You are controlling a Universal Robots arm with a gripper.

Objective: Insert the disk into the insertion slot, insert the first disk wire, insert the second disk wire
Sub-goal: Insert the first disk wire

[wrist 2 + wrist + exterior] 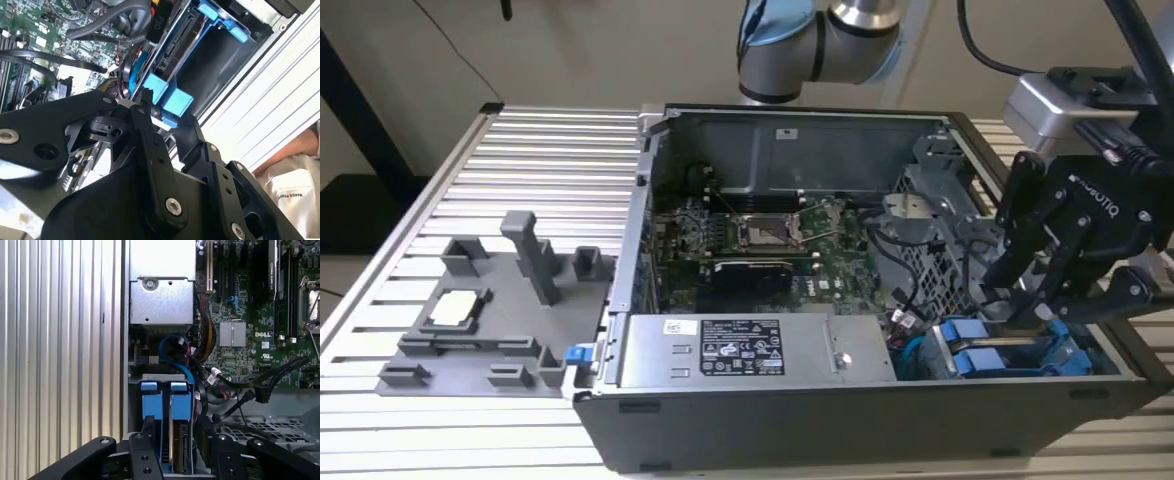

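One blue-framed drive stands on edge beside an empty bay in the grey drive cage. The disk (181, 402) (965, 335) (157, 85) appears to be that drive, on the motherboard side, seated in the insertion slot (160, 376). The empty bay is against the case wall. My black gripper (175, 427) (169, 110) (1023, 315) hangs just above the handle tabs. It is open, and I cannot see its fingers touching them. A blue wire (175, 347) loops beside the cage. A black wire with a loose connector (262, 392) lies over the perforated cage wall.
The open computer case (854, 420) lies on a slatted aluminium table (547, 150). Inside it are the power supply (734, 350) and the motherboard (761, 240). A grey fixture (494, 310) stands at the exterior view's left. A person's sleeve (295, 175) is close to the table edge.
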